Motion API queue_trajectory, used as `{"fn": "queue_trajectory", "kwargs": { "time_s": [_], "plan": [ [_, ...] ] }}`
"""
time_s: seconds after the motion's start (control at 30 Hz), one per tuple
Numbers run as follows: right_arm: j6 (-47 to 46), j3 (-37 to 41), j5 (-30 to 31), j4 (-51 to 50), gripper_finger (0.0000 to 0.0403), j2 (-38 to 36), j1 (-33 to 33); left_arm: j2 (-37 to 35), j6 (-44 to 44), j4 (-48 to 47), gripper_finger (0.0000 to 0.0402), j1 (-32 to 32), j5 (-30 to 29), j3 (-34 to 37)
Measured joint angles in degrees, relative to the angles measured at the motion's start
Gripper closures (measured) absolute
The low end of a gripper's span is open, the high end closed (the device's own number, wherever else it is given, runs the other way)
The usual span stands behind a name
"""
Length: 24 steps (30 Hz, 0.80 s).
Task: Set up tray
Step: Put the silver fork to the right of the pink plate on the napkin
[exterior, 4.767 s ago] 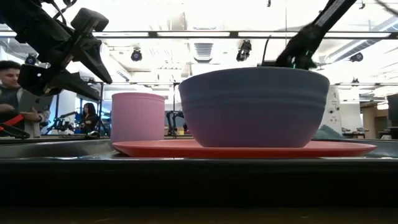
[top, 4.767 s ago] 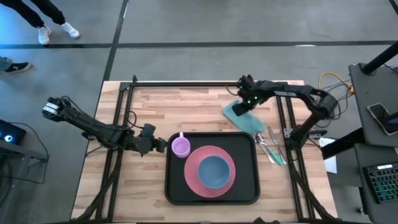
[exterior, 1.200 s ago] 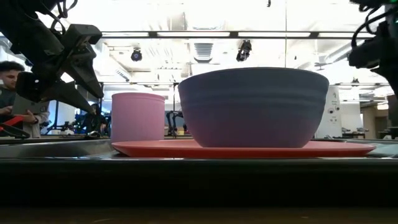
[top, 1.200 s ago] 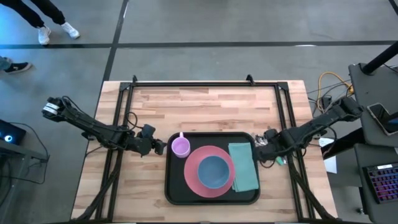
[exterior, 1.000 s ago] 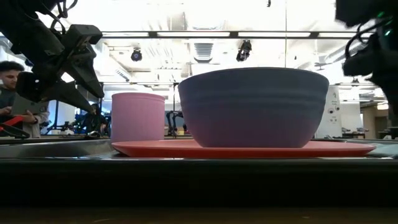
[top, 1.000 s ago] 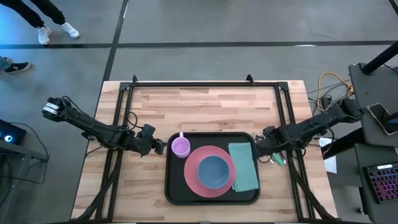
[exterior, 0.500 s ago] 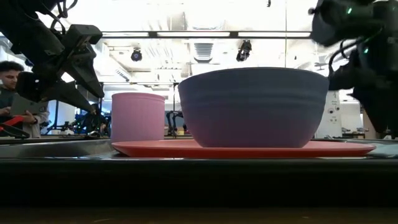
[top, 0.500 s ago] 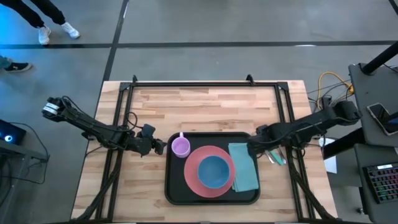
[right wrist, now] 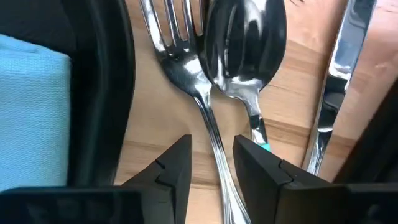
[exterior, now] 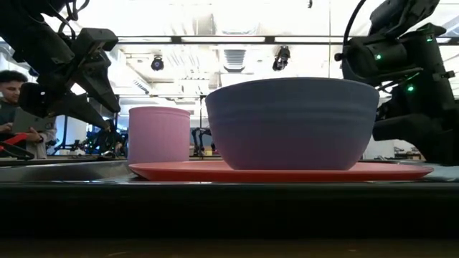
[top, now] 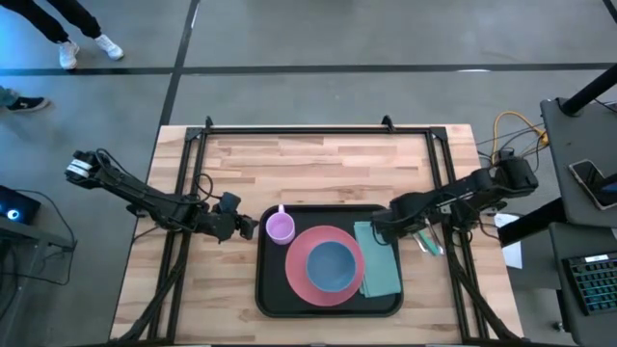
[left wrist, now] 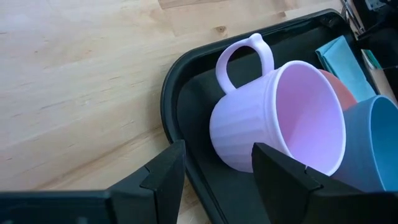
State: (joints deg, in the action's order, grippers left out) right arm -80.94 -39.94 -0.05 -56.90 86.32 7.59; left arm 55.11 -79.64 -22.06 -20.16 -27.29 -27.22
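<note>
The black tray (top: 270,289) holds a pink plate (top: 301,275) with a blue bowl (top: 333,266) on it. A lilac mug (top: 280,227) and a folded teal napkin (top: 379,260) also sit on the tray. A fork (right wrist: 180,62), a spoon (right wrist: 245,37) and a knife (right wrist: 336,62) lie on the wood just right of the tray. My right gripper (right wrist: 213,158) is open above them, with one finger on each side of the fork's neck. My left gripper (left wrist: 214,165) is open too, left of the tray and facing the mug (left wrist: 267,124).
The tray's right rim (right wrist: 102,93) runs close beside the fork, with the napkin (right wrist: 31,106) just inside it. Black frame rails (top: 439,183) cross the table on both sides. Bare wood (top: 308,169) lies beyond the tray. A person (exterior: 11,93) sits in the room at the left.
My right arm has swung toward the table's right and near side, from beyond the tray's far rim to over the cutlery beside the tray's far right corner. In the low view it has moved to the right and come lower. The left arm has kept still.
</note>
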Motion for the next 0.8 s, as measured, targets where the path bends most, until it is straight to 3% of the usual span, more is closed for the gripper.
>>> {"fn": "queue_trajectory", "kwargs": {
  "time_s": [0.47,0.8],
  "plan": [
    [7.44,1.20,0.30,2.81,0.0313,-0.07,-4.33,0.00,0.02,-0.02,0.0236,0.00,0.17,0.00],
    [11.53,1.48,-1.98,4.59,0.0381,-0.13,-6.51,0.00,0.02,-0.02,0.0236,0.00,0.17,0.00]
  ]
}}
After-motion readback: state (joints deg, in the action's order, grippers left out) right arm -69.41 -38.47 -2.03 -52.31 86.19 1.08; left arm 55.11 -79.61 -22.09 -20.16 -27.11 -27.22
